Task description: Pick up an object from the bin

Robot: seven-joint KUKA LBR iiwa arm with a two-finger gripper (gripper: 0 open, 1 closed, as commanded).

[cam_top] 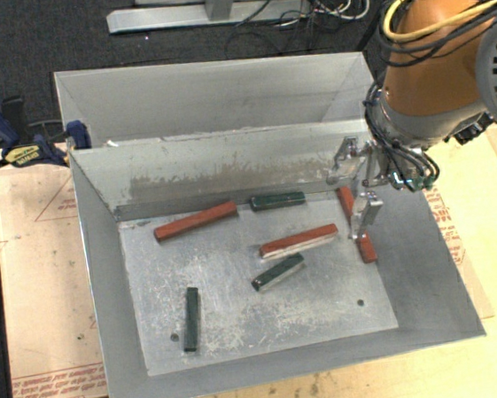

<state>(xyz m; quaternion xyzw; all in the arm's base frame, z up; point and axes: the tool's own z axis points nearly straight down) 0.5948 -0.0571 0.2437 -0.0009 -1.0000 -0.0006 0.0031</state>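
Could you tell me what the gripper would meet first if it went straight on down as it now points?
Most likely the red bar lying at the right side of the bin, just under the gripper. Depth is unclear here, so it may already touch it.

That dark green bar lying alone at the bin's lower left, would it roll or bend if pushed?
Probably neither. The dark green bar looks straight and flat-sided, so likely stiff, sliding on the bin floor rather than rolling.
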